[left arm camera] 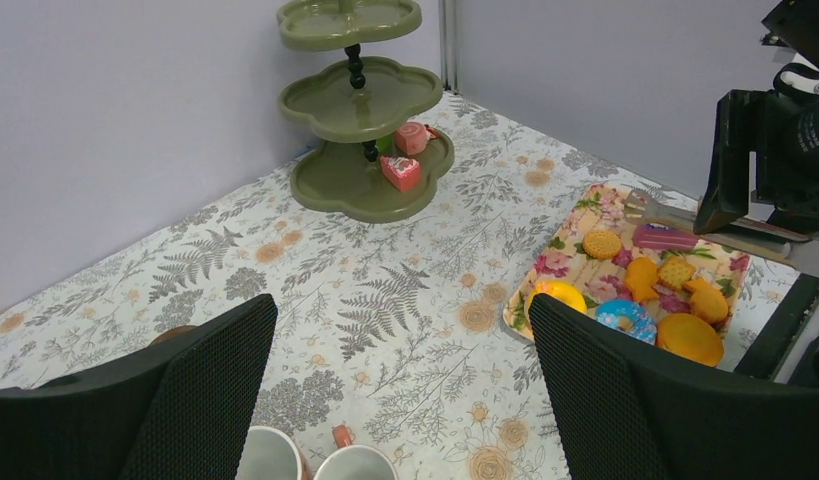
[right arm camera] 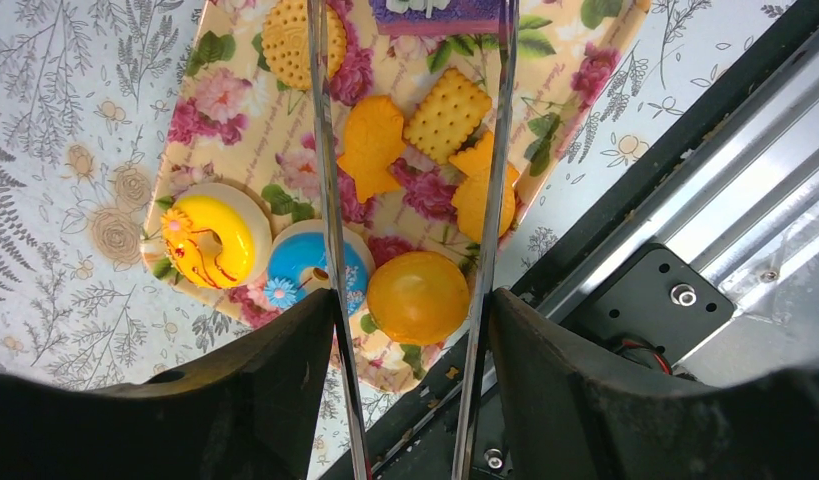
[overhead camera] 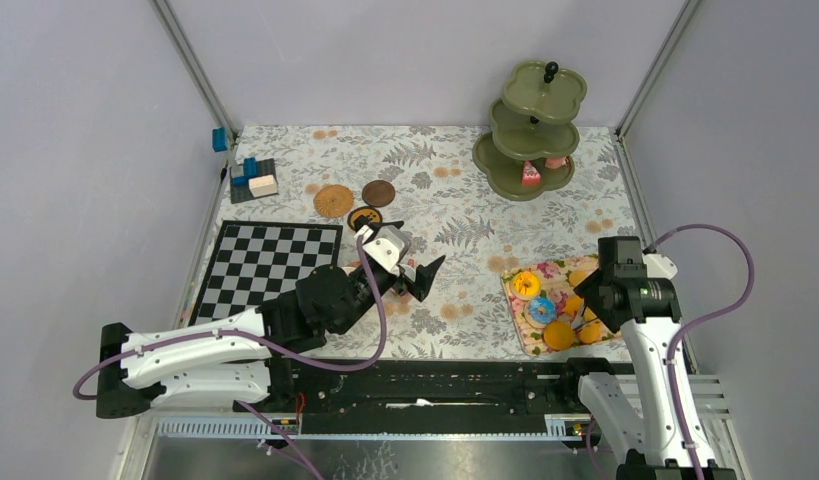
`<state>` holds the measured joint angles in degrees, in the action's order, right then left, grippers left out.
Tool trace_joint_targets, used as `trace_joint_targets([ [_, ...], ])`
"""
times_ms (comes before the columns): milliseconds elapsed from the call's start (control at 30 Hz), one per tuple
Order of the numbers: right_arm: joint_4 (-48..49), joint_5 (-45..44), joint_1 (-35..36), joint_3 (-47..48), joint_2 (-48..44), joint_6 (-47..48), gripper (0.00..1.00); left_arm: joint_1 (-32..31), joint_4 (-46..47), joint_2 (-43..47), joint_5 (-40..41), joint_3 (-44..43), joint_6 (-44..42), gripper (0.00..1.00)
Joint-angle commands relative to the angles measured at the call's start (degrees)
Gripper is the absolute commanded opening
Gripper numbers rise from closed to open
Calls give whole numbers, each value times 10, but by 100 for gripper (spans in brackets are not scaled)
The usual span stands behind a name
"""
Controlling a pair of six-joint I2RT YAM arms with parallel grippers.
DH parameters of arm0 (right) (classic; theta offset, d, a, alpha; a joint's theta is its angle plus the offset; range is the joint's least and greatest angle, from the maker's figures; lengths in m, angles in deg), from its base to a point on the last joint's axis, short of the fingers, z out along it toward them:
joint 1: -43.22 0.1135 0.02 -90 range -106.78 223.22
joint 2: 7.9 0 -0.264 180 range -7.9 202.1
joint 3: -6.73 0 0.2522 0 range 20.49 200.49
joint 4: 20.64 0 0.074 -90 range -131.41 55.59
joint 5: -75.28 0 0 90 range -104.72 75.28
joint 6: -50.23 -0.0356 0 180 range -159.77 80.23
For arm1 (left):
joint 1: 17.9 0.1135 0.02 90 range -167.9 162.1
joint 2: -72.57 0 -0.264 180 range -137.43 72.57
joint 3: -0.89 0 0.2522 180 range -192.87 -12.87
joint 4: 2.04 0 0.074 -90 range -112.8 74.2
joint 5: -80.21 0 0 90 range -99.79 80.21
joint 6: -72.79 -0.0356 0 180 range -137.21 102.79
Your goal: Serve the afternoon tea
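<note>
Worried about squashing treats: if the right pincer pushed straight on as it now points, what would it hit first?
Probably the round orange treat on the floral tray, between the tongs that the right pincer grips; depth unclear.

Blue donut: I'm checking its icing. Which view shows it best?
Right wrist: the blue donut is close, seen from above, though the tongs cross it. Left wrist shows it smaller, side-on; top external, tiny.

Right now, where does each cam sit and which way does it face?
Top external: above, behind the bases, looking down at the tablecloth; left arm, right arm show.
Left wrist: low, facing three-tier stand and tray; open left gripper frames view.
Right wrist: straight down over tray; right gripper holds tongs.
Shared: all three show the yellow donut.
</note>
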<state>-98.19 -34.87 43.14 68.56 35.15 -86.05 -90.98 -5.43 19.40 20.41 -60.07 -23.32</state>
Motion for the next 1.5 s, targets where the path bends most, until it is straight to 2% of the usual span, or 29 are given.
trace_joint_targets([
  [0,-8,-32,-2,37,18,10,64,-3,29,-3,10,-2,-9,99],
  [200,-36,-79,-2,58,2,3,64,-3,29,-3,10,-2,-10,99],
  [400,-22,-41,-2,12,-4,-21,65,-3,29,-2,9,-1,-10,99],
  [600,14,-7,-2,-4,25,-6,64,-3,30,-3,9,0,-10,99],
  [1000,67,-37,-2,-30,39,-3,61,-3,29,-8,11,0,-13,99],
  [1200,75,-31,-2,-36,35,-5,49,-3,29,-13,12,0,-12,99],
  [1467,49,-19,-2,-9,4,3,43,-3,28,-17,13,-1,-16,99],
])
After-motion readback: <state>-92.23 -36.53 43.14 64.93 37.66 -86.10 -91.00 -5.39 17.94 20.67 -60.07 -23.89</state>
